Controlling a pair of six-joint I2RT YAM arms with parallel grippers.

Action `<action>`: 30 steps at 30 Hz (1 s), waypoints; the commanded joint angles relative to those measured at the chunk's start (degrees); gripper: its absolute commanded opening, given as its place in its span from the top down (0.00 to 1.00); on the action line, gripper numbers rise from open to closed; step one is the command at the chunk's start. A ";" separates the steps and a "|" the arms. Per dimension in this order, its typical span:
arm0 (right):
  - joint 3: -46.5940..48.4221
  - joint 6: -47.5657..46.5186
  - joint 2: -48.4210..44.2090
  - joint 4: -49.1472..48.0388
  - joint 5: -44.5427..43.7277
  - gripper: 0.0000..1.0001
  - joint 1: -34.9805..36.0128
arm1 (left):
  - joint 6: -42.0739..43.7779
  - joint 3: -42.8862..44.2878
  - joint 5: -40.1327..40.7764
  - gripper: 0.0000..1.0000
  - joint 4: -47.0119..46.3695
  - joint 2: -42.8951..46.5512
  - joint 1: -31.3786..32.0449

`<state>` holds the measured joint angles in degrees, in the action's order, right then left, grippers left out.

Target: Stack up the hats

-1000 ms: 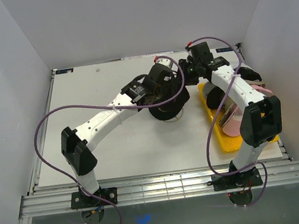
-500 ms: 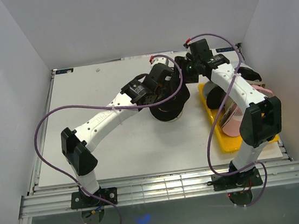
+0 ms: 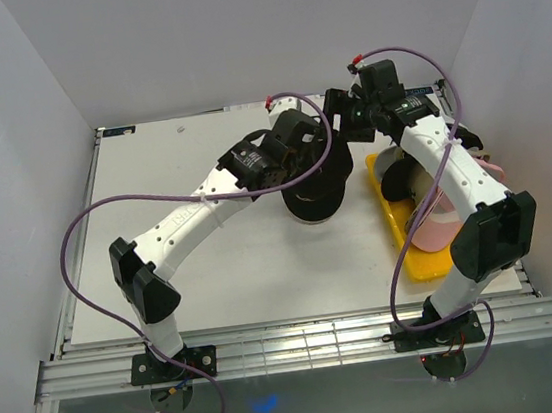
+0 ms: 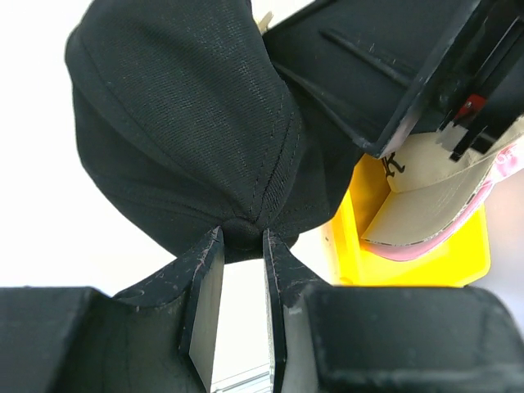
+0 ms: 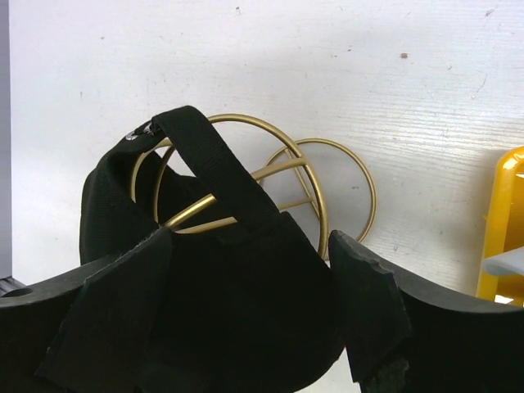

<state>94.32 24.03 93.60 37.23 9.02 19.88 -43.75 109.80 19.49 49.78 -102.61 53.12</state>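
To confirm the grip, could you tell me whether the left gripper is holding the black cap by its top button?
Yes, the left gripper is closed on the crown button of the black cap.

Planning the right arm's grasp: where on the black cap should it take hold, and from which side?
Probably the rear strap of the black cap, approached from the back opening. It arches free across the gold stand as a thin band that the open right gripper can straddle. The left gripper pinches the crown button, so that spot is taken.
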 commanded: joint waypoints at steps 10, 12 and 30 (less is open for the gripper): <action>1.12 2.69 -1.93 -1.02 0.12 0.16 -2.83 | -3.01 5.25 2.31 1.00 2.34 0.48 -0.91; 1.21 3.12 -1.67 -1.02 0.82 0.17 -3.70 | -3.36 4.81 2.14 1.00 2.34 0.48 -1.53; 6.40 0.58 4.04 1.00 -0.75 0.42 -4.06 | -5.21 8.94 1.87 1.00 2.16 -3.65 -3.02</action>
<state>97.95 26.24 96.09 37.60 9.15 15.97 -47.94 116.46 20.99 52.75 -107.53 50.50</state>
